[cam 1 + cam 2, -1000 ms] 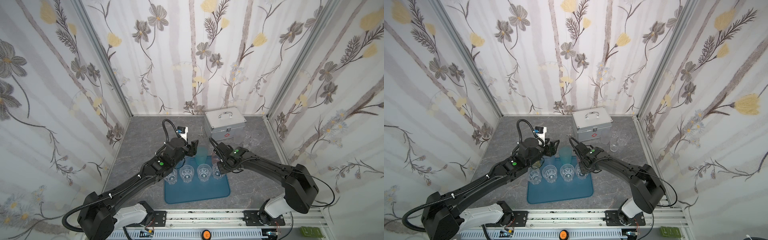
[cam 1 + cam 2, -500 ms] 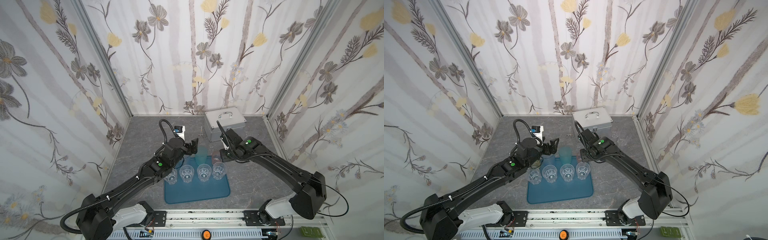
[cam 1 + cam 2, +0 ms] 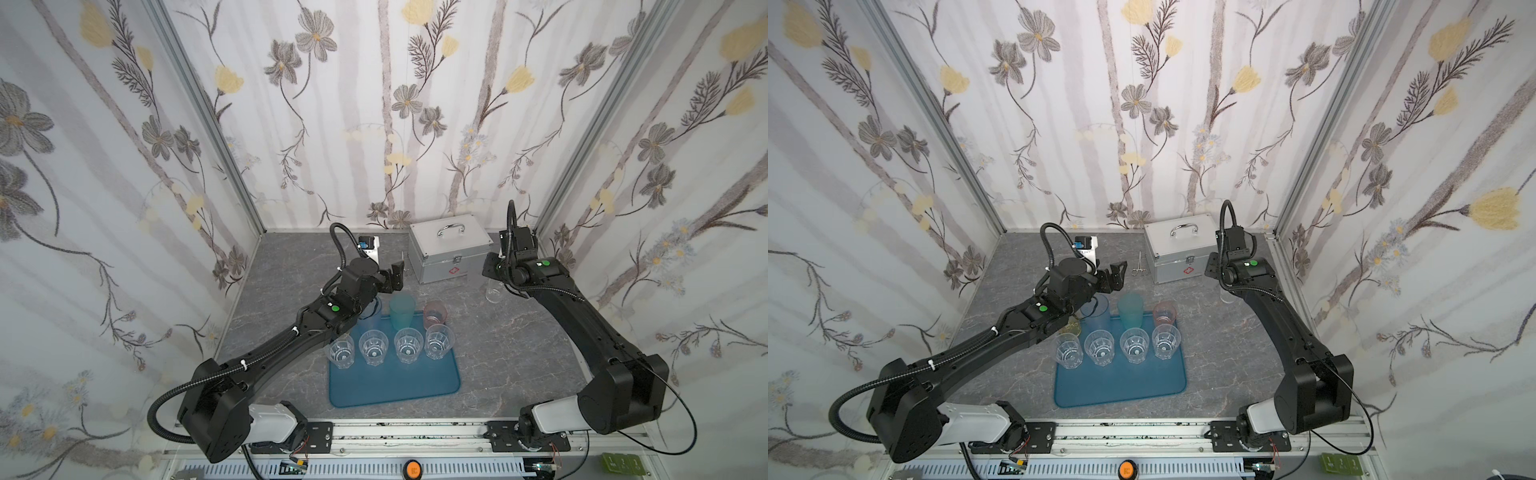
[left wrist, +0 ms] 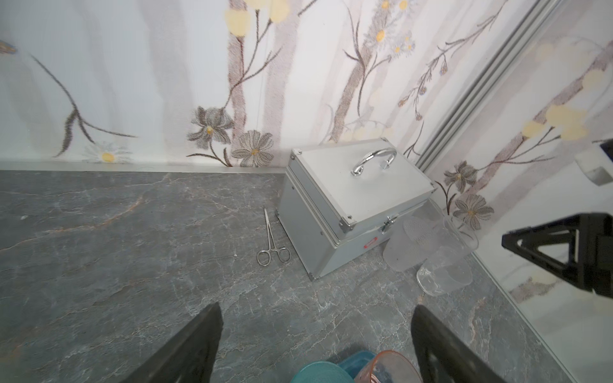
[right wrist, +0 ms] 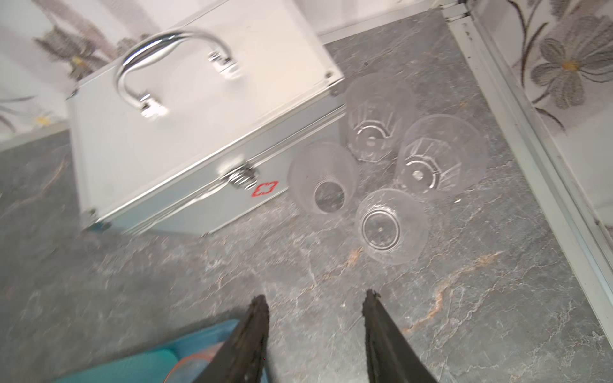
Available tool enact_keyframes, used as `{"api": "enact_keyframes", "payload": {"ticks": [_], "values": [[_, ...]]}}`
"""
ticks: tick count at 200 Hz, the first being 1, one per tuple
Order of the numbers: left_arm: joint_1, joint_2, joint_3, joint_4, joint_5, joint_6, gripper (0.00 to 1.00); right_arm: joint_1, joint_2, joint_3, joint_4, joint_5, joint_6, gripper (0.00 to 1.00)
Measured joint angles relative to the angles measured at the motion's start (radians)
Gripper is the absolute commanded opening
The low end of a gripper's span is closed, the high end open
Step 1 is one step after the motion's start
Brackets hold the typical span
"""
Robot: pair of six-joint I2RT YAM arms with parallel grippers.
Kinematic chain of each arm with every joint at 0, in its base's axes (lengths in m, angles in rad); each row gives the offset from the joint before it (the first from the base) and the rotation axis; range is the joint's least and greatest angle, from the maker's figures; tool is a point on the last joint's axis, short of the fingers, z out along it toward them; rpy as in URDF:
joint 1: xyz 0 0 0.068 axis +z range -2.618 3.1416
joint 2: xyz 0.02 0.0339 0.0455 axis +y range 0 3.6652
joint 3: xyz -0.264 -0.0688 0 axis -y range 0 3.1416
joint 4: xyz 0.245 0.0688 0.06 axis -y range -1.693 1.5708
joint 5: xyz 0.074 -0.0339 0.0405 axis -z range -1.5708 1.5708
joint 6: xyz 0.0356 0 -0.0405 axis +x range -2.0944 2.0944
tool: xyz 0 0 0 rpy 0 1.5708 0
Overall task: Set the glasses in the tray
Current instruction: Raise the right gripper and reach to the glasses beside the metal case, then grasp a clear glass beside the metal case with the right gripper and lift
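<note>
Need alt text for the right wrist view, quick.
Four clear glasses stand clustered on the grey table beside a silver case. The right gripper, open and empty, points toward them; a corner of the teal tray shows near it.

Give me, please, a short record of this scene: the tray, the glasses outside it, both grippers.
tray: teal-blue, near half bare
in tray: row of four clear glasses
at tray's far edge: teal glass, pink glass
outside tray: four loose clear glasses, beside metal case
left gripper: open, empty
right gripper: open, empty, pointing toward the loose glasses
</note>
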Motion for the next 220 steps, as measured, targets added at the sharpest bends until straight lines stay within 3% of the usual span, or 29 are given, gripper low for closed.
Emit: {"api": "enact_keyframes", "payload": {"ticks": [48, 113, 220], "values": [[-0.052, 0.172, 0.082, 0.065, 0.000, 0.071, 0.92, -0.178, 0.100, -0.040, 0.116, -0.038, 0.041, 0.48], [-0.098, 0.349, 0.166, 0.100, 0.023, 0.166, 0.96, -0.337, 0.216, -0.052, 0.176, -0.086, 0.072, 0.47], [-0.119, 0.397, 0.178, 0.111, 0.030, 0.257, 0.96, -0.421, 0.382, -0.005, 0.268, -0.187, 0.105, 0.39]]}}
